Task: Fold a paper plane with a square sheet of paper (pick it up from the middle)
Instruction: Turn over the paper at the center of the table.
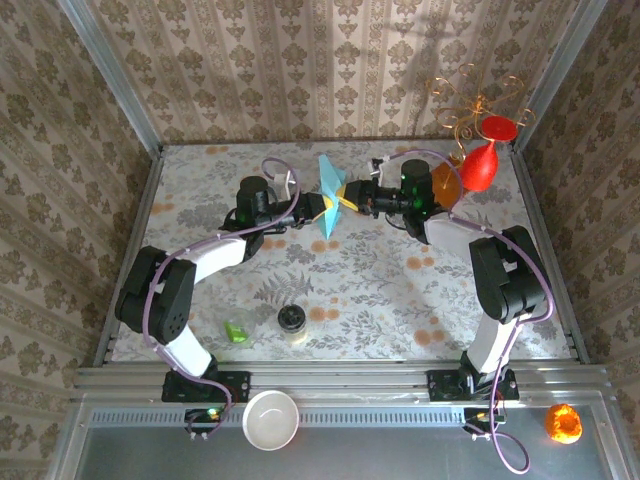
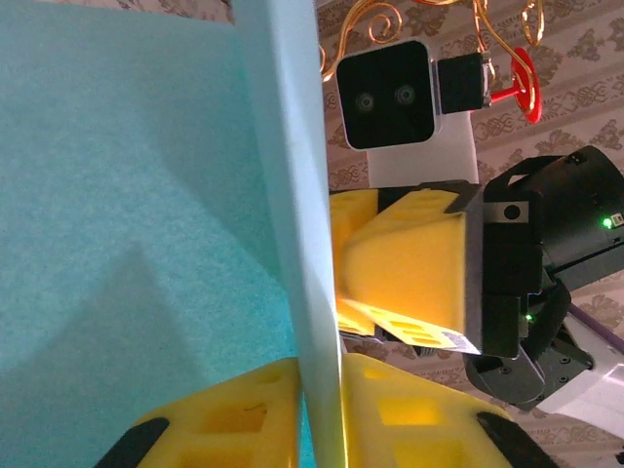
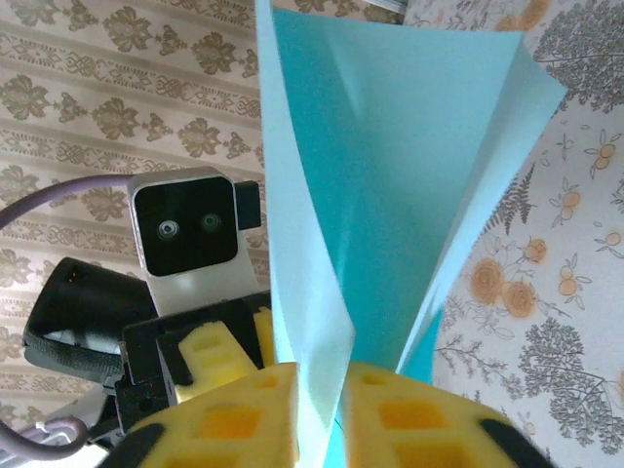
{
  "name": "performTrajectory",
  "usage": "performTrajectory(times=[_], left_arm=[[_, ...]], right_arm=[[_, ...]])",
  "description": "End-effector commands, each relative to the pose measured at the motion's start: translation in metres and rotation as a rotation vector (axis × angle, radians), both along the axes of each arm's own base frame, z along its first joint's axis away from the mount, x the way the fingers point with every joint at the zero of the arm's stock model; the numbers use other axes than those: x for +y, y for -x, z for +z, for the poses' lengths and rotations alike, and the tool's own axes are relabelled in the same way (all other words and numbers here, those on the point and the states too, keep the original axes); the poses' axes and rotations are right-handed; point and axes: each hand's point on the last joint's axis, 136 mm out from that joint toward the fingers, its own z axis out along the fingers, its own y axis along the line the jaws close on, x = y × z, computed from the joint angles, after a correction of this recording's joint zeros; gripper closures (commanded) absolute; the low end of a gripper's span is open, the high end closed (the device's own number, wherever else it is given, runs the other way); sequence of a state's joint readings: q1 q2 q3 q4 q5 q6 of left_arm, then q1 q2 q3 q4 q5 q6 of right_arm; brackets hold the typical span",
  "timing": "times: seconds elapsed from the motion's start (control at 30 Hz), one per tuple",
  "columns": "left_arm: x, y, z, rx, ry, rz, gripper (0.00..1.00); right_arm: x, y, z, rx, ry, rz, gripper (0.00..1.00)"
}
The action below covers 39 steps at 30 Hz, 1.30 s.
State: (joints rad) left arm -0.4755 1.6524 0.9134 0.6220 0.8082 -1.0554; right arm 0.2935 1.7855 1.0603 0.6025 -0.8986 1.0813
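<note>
One folded blue sheet is held upright at the far centre of the table, between two grippers. The left gripper is clamped on the sheet from the left, with the fold pinched between its yellow pads. The right gripper is clamped on the same sheet from the right. One dark-lidded jar stands near the front, and its contents cannot be determined. One green piece lies left of the jar. One white bowl is set on the near ledge, and its interior shows plain white.
</note>
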Motion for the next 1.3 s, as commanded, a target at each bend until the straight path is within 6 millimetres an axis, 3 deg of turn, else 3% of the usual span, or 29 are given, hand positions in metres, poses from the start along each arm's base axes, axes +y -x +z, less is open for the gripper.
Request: performTrajectory(times=[0.0, 0.27, 0.3, 0.4, 0.57, 0.87, 1.03, 1.13, 1.17, 1.27], left_arm=[[0.001, -0.003, 0.001, -0.014, 0.011, -0.003, 0.83], [0.007, -0.005, -0.008, -0.009, -0.036, 0.023, 0.88], [0.018, -0.014, -0.010, -0.006, -0.054, 0.056, 0.89], [0.025, -0.014, -0.022, -0.002, -0.168, 0.074, 0.89], [0.043, -0.006, -0.056, -0.044, -0.640, 0.084, 0.89], [0.048, -0.009, -0.069, -0.224, -1.214, 0.015, 0.89], [0.047, -0.018, -0.081, -0.314, -1.474, 0.028, 0.90], [0.046, -0.021, -0.095, -0.349, -1.582, 0.023, 0.90], [0.044, -0.021, -0.099, -0.357, -1.603, 0.019, 0.90], [0.041, -0.023, -0.114, -0.370, -1.658, 0.014, 0.90]], right_arm=[[-0.007, 0.002, 0.009, -0.020, -0.002, -0.002, 0.71], [-0.035, 0.001, -0.003, -0.004, 0.105, -0.092, 0.58], [-0.039, 0.001, -0.005, 0.000, 0.127, -0.108, 0.57], [-0.055, 0.003, -0.014, 0.004, 0.216, -0.160, 0.55], [-0.078, 0.012, -0.027, 0.002, 0.354, -0.230, 0.54], [-0.118, 0.019, -0.037, 0.004, 0.529, -0.352, 0.52], [-0.137, 0.024, -0.043, 0.017, 0.597, -0.434, 0.52], [-0.153, 0.028, -0.057, 0.062, 0.649, -0.497, 0.52], [-0.159, 0.031, -0.050, 0.051, 0.649, -0.526, 0.52], [-0.177, 0.038, -0.062, 0.102, 0.675, -0.598, 0.52]])
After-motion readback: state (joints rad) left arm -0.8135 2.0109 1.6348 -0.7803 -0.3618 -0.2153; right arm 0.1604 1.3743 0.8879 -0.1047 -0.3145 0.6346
